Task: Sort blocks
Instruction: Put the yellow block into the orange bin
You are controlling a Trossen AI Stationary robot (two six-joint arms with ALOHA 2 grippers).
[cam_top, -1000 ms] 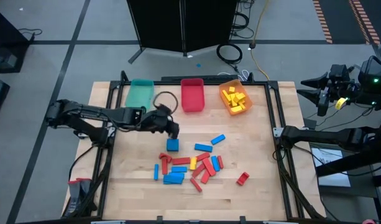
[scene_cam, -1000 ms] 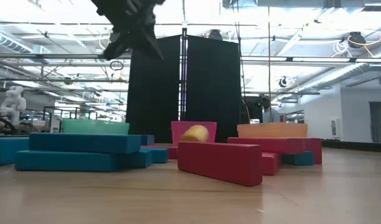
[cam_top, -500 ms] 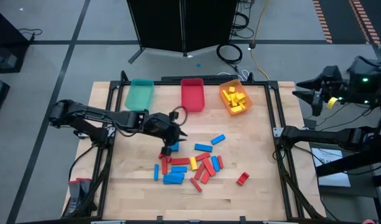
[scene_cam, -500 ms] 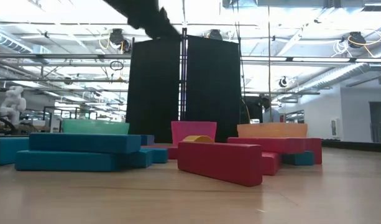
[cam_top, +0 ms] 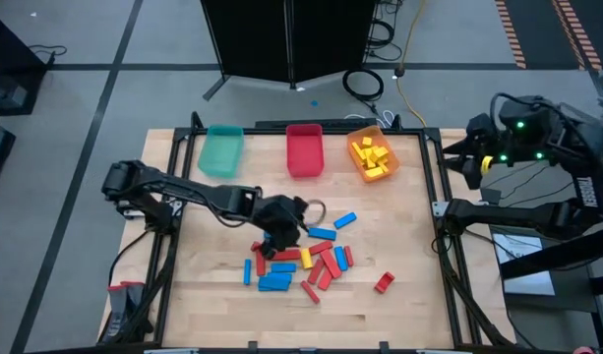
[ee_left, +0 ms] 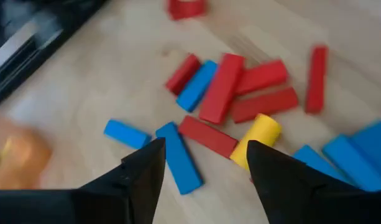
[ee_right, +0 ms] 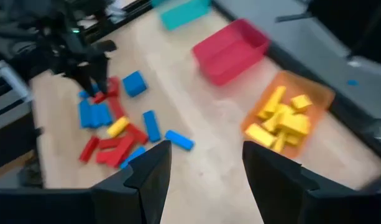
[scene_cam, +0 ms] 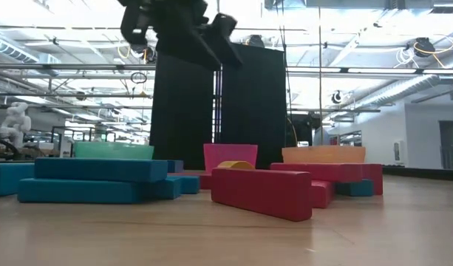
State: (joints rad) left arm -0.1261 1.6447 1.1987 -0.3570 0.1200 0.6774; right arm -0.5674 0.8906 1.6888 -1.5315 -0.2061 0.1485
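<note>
Red, blue and yellow blocks (cam_top: 303, 262) lie flat in a loose pile on the wooden table (cam_top: 409, 305). My left gripper (cam_top: 282, 238) hovers open over the pile's far left part. In its wrist view a red block (ee_left: 209, 137), a yellow block (ee_left: 258, 133) and a blue block (ee_left: 179, 160) lie below the open gripper (ee_left: 206, 148). A blue cube (ee_right: 134, 83) sits on the table beside it. My right gripper (cam_top: 460, 162) hangs open (ee_right: 206, 152) high beyond the table's right edge, holding nothing.
Three bins stand along the far edge: a teal one (cam_top: 220, 150), a red one (cam_top: 304, 149) and an orange one (cam_top: 372, 157) holding yellow blocks. A lone red block (cam_top: 384, 283) lies near the front right. Bare wood lies on the right and along the near edge.
My left gripper has travelled from above the blue cube toward the table's right and near edges, out over the pile, sinking a little and rolling about a quarter turn; its fingers have spread apart. My right gripper has drifted in toward the table's right edge.
</note>
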